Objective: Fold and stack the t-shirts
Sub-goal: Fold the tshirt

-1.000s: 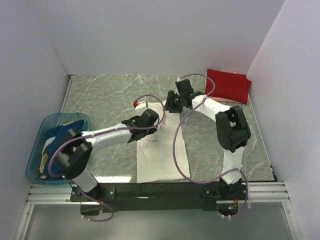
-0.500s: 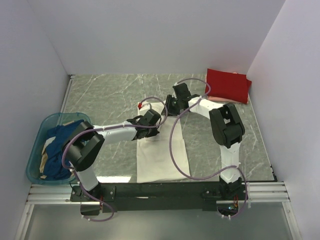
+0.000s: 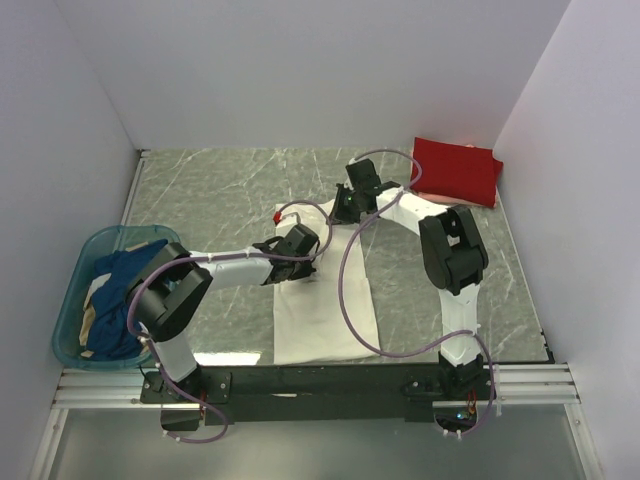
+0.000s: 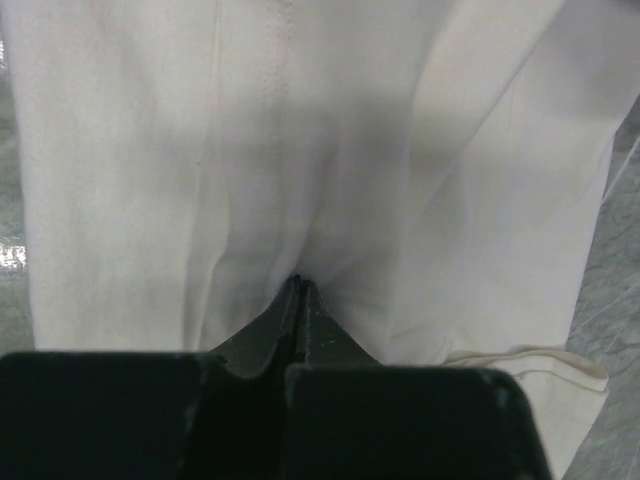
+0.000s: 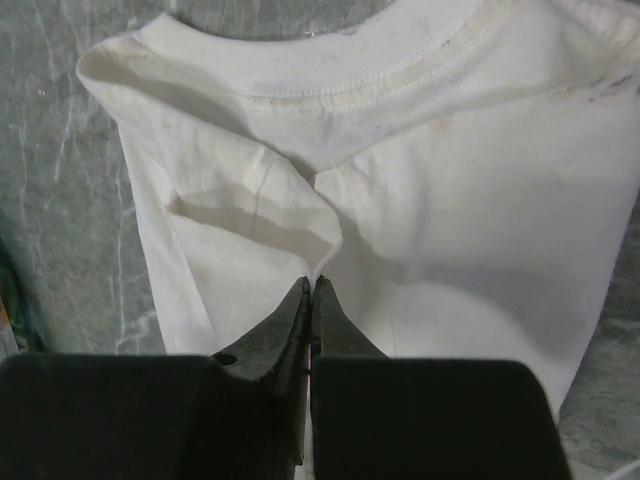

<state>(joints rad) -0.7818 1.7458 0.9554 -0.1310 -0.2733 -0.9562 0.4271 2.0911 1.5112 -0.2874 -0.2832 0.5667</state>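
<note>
A cream-white t-shirt (image 3: 325,310) lies as a long folded strip in the middle of the table. My left gripper (image 3: 298,243) sits on its far left part, shut and pinching the cloth (image 4: 300,282). My right gripper (image 3: 343,207) is at the far end near the collar, shut on a fold of the same shirt (image 5: 313,282). The collar (image 5: 330,80) shows in the right wrist view. A folded red t-shirt (image 3: 457,170) lies at the far right, on a pale pink one. Dark blue and tan shirts (image 3: 115,290) lie in the basket.
A teal plastic basket (image 3: 70,335) stands at the left edge of the table. White walls close in the left, back and right sides. Purple cables loop over the cream shirt from both arms.
The right gripper moved toward the left and down over the shirt's far end, then back a little. The left arm swung and its gripper shifted slightly nearer along the shirt's left edge.
</note>
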